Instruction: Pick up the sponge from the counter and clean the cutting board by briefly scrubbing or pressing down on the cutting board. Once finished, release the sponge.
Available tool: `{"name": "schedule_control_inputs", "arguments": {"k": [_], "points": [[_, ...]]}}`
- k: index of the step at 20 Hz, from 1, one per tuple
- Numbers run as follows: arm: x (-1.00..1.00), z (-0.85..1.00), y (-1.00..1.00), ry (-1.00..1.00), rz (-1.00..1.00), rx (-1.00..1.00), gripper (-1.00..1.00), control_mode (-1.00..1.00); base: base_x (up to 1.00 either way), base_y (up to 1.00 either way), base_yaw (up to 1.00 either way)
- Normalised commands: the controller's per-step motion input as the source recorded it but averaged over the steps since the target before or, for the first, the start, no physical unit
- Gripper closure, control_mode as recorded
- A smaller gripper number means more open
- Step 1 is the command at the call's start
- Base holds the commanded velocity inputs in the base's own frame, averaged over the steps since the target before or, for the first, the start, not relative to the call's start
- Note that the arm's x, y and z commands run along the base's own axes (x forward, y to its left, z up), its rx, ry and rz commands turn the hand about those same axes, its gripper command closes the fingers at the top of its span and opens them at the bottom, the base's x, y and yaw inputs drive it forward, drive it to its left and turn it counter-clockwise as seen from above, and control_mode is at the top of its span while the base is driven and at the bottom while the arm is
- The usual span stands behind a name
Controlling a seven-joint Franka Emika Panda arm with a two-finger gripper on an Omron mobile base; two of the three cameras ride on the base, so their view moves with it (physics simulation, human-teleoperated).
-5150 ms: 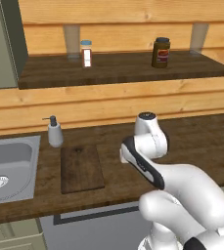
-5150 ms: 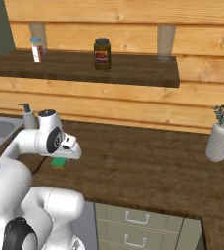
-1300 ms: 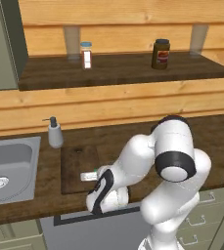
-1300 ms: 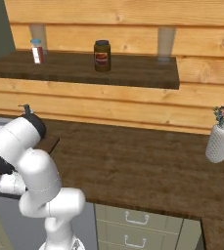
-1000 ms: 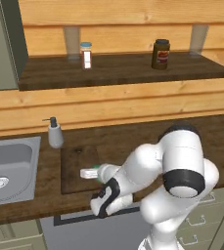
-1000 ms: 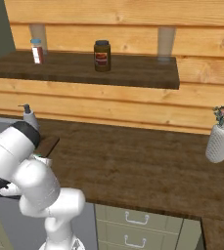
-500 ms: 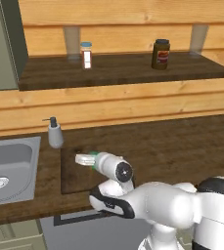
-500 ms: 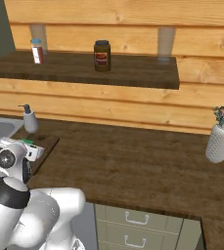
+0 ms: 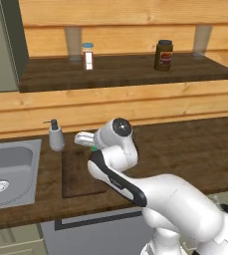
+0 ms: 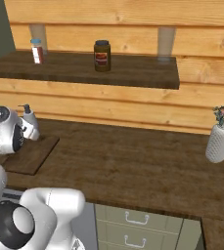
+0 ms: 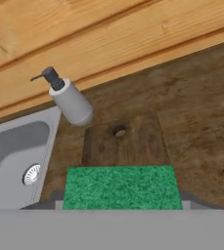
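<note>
My gripper (image 11: 122,205) is clamped on the sponge (image 11: 122,187); the cutting board (image 11: 125,141) lies below, long axis running toward the wall

The sponge (image 11: 122,187), green and rough on top, is held level above the board (image 11: 125,144). The board, a thin dark wooden rectangle with a hole near its far edge, is laid flat on the counter (image 11: 201,112) beside the sink.
</note>
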Motion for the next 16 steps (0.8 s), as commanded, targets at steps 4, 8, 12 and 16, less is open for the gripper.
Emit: {"name": "schedule_control_inputs", "arguments": {"k": [4,8,12,16], "points": [[0.01,-0.52,0.16,0.09,0.00,-0.07,1.00,-1.00,0.00,0.00,0.00],[0.07,-0.77,0.18,0.00,0.00,-0.04,1.00,-1.00,0.00,0.00,0.00],[0.26,-0.79,0.12,0.01,0.00,0.00,1.00,-1.00,0.00,0.00,0.00],[0.51,-0.63,0.15,0.00,0.00,0.00,1.00,-1.00,0.00,0.00,0.00]]}}
